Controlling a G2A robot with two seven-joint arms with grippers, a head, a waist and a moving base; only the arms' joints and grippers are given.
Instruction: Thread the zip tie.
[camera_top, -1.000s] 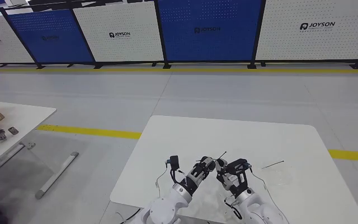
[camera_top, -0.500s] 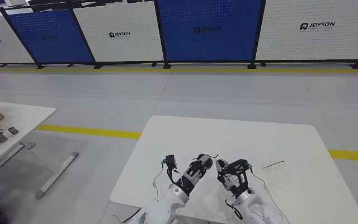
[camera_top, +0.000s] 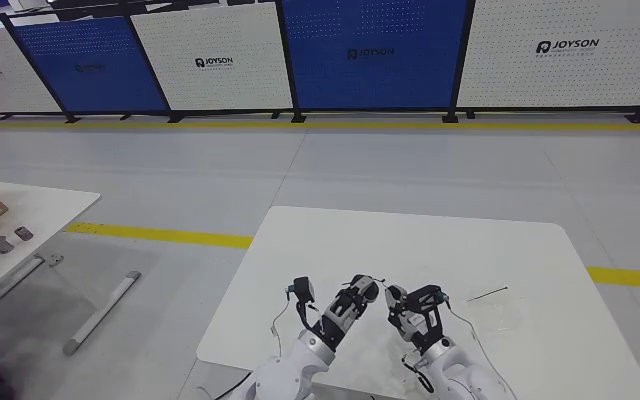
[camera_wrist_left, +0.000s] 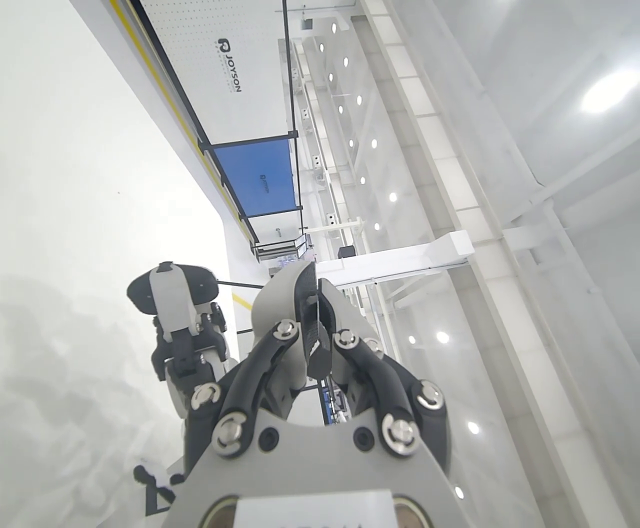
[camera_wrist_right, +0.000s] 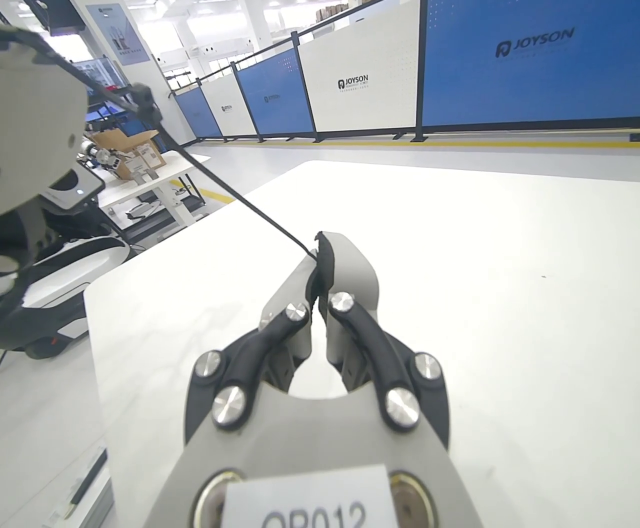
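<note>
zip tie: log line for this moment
left gripper: shut on zip tie | right gripper: shut on zip tie | zip tie: spans between them over table | threaded: cannot tell

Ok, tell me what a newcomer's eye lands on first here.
The left gripper and right gripper, close together over the near edge of the white table, are both shut on one thin black zip tie stretched between them. A second tie lies loose on the table nearby.

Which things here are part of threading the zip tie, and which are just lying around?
Job: zip tie, held by left pincer and right pincer, both shut on it.
Lying about: spare zip tie, loose on the table.
</note>
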